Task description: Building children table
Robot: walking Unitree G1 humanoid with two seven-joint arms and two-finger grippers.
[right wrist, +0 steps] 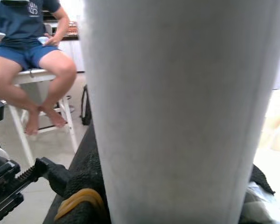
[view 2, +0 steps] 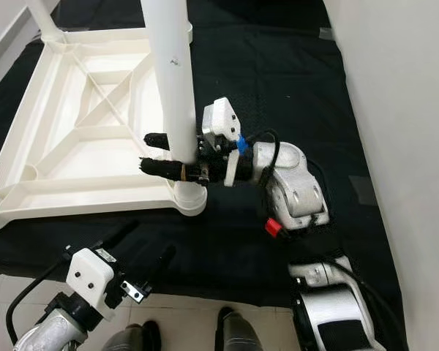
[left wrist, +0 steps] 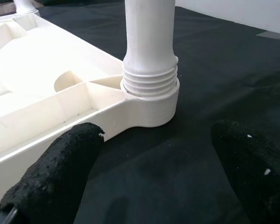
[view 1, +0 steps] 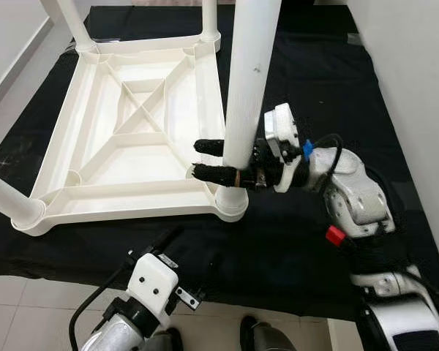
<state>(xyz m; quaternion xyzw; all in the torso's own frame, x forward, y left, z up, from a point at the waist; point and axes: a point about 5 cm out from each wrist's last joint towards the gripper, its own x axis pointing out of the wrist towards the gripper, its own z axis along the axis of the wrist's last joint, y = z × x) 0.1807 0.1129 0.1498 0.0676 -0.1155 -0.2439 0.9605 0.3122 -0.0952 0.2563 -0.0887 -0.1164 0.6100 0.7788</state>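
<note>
Closest to the head camera, the left end effector [view 1: 177,248] is hanging low at the near edge of the black cloth [view 1: 293,248], fingers spread apart and holding nothing, pointing at the near corner socket [left wrist: 151,105] of the table. The white kids' table top [view 1: 124,124] is lying upside down on that black cloth, ribs facing up, with legs already standing in the other corners. The right end effector [view 1: 208,159] is reaching in from the right side and clamping the white table leg [view 1: 245,80] low down, one black finger [view 1: 212,146] on each side of it, just above the socket. The leg is standing upright in that near-right corner, and from the left wrist view its threads [left wrist: 149,79] are still showing above the collar, so it's probably not screwed all the way in. In the right wrist view a person [right wrist: 30,51] is sitting on a stool in the background.
</note>
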